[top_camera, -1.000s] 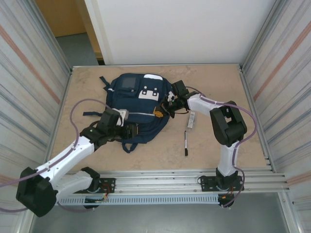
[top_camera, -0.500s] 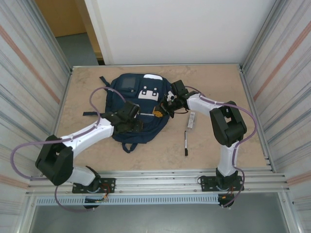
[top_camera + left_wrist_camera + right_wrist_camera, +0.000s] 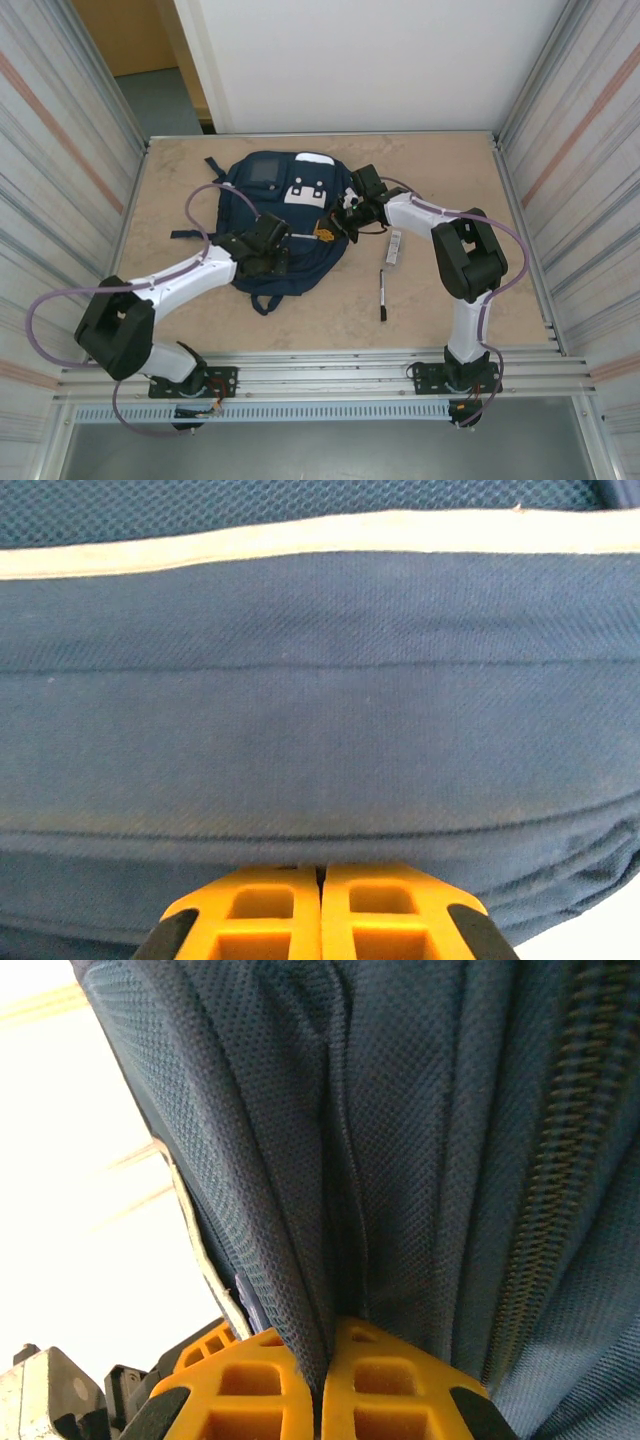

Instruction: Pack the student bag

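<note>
The student bag [image 3: 285, 200], a navy backpack with white patches and a thin light stripe, lies flat in the middle of the table. My left gripper [image 3: 275, 255] rests on its lower part. In the left wrist view its fingers [image 3: 321, 872] are shut together, tips against the blue fabric [image 3: 320, 730] below the light stripe [image 3: 300, 535], with nothing seen between them. My right gripper [image 3: 346, 209] is at the bag's right edge. In the right wrist view it [image 3: 325, 1348] is shut on a fold of navy fabric [image 3: 300, 1190] beside a zipper [image 3: 545, 1210].
A black pen [image 3: 382, 294] and a small grey oblong item [image 3: 395, 248] lie on the table to the right of the bag. My right gripper's orange fingers sit on the bag's right side. Metal walls stand close on both sides.
My left arm swung from the bag's lower left corner up onto the bag's lower front and has settled there. The right gripper has kept its hold at the bag's right edge.
</note>
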`<state>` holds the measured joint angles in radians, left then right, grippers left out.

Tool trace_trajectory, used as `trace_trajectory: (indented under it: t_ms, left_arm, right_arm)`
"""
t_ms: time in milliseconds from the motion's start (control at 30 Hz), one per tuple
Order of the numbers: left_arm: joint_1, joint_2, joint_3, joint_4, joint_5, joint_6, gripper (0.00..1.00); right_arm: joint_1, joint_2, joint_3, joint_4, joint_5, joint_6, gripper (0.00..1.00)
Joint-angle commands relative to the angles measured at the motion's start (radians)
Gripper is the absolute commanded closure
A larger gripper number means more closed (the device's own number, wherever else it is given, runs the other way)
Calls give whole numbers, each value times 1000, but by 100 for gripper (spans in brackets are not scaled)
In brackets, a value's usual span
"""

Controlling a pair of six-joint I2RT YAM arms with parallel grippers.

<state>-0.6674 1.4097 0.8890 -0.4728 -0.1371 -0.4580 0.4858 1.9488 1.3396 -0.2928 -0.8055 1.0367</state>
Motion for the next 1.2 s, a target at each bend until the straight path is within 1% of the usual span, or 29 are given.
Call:
trace_trajectory:
  t_ms: [0, 100, 200, 267, 300, 333, 367, 400, 433, 500, 533, 567, 600, 667, 700, 767, 800, 833, 867, 933, 1033, 1067, 1133, 1167]
  left_arm:
    - [28, -64, -25, -61, -59, 49, 100]
    - [74, -128, -71, -60, -52, 68, 100]
    - [84, -208, -137, 9, -51, 103, 100]
    - [84, -242, -146, 20, -57, 111, 100]
    - [83, -249, -145, 21, -45, 117, 100]
    - [83, -253, -144, 25, -16, 111, 100]
    - [82, -247, -143, 44, 30, 97, 100]
    - [71, -238, -142, 67, 55, 86, 100]
    - [45, -223, -133, 74, 33, 67, 100]
    - [-20, -187, -91, 63, -26, 72, 100]
    - [-46, -176, -73, 63, -38, 70, 100]
    - [-62, -169, -61, 75, -24, 61, 100]
    - [-69, -170, -58, 93, 0, 50, 100]
    - [-74, -176, -58, 141, 66, 7, 100]
    - [-75, -177, -54, 160, 89, -9, 100]
    - [-89, -178, -45, 182, 111, -31, 100]
    - [-102, -177, -39, 193, 110, -36, 100]
    - [-117, -174, -34, 205, 105, -35, 100]
    - [-132, -167, -28, 218, 96, -31, 100]
    - [-173, -141, 2, 215, 68, -7, 100]
    - [-220, -115, 29, 216, 38, 11, 100]
    - [-229, -114, 26, 231, 37, 7, 100]
    - [-238, -113, 9, 274, 63, -7, 100]
    - [-242, -114, 6, 281, 71, -15, 100]
  right_arm:
    - [-33, -4, 71, -53, -33, -84, 96]
    - [-74, 5, 112, -107, 23, -140, 97]
    - [-116, 18, 160, -189, 51, -197, 97]
    - [-138, 13, 181, -242, 110, -240, 94]
    - [-147, 12, 182, -250, 127, -242, 90]
    - [-155, 9, 181, -255, 138, -238, 78]
    - [-156, 3, 177, -258, 144, -235, 64]
    - [-154, -6, 167, -253, 148, -235, 54]
    - [-146, -22, 151, -241, 154, -241, 45]
    - [-133, -83, 99, -199, 180, -253, 38]
    - [-133, -129, 56, -176, 220, -252, 35]
    - [-130, -180, 17, -167, 271, -257, 33]
    - [-129, -221, -7, -180, 323, -265, 31]
    - [-100, -294, -35, -268, 444, -267, 29]
    - [-76, -321, -56, -282, 467, -246, 28]
    - [5, -374, -113, -288, 543, -101, 28]
    - [44, -396, -131, -290, 553, -25, 27]
    - [83, -411, -146, -263, 528, 19, 26]
    - [113, -425, -152, -251, 537, 70, 26]
    - [172, -448, -163, -235, 590, 201, 19]
    - [213, -432, -126, -252, 674, 267, 20]
    - [217, -422, -114, -259, 680, 286, 20]
    - [213, -395, -115, -237, 649, 344, 21]
    - [212, -384, -117, -226, 640, 364, 24]
